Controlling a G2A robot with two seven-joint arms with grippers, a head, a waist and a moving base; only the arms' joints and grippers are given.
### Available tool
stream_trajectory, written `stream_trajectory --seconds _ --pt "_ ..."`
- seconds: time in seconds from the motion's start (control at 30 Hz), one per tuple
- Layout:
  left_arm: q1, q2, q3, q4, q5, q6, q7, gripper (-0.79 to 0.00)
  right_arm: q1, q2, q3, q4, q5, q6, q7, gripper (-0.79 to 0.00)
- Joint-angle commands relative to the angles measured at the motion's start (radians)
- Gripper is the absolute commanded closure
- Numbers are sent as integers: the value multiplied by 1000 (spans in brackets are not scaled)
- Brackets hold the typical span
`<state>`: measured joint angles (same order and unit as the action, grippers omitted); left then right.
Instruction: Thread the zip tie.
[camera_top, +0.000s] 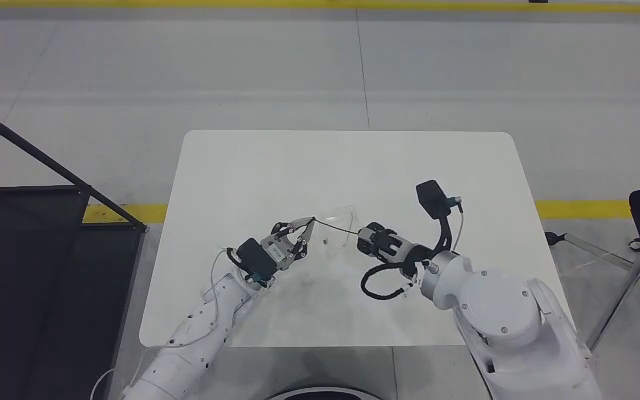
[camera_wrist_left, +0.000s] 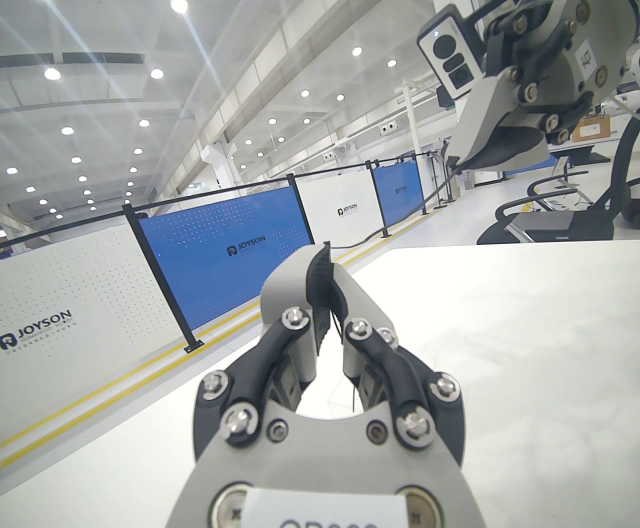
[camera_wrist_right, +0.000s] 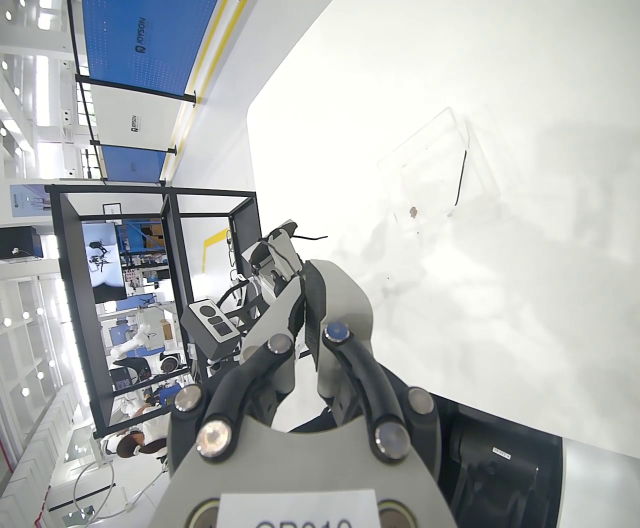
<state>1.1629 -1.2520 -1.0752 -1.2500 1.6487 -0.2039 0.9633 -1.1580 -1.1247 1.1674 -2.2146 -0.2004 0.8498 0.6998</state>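
A white counter (camera_top: 300, 180) stands on pale grey floor (camera_top: 300, 70), yellow floor lines (camera_top: 590, 209) at three and nine o'clock. Blue-and-white barrier panels (camera_wrist_left: 220, 250) stand under round ceiling lights (camera_wrist_left: 52, 73).

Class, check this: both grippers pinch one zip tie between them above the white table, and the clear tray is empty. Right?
No. The clear tray is not empty: the right wrist view shows a second zip tie lying in it. The left gripper and right gripper do pinch one zip tie above the white table.
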Motion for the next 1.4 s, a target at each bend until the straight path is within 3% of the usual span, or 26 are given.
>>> stream_trajectory --seconds 0.0,1.37 --pt "0 0 0 0 0 0 0 0 -1 1 0 0 1 -1 0 0" --pt "0 0 0 0 0 0 0 0 23 11 -18 11 15 17 -3 0"
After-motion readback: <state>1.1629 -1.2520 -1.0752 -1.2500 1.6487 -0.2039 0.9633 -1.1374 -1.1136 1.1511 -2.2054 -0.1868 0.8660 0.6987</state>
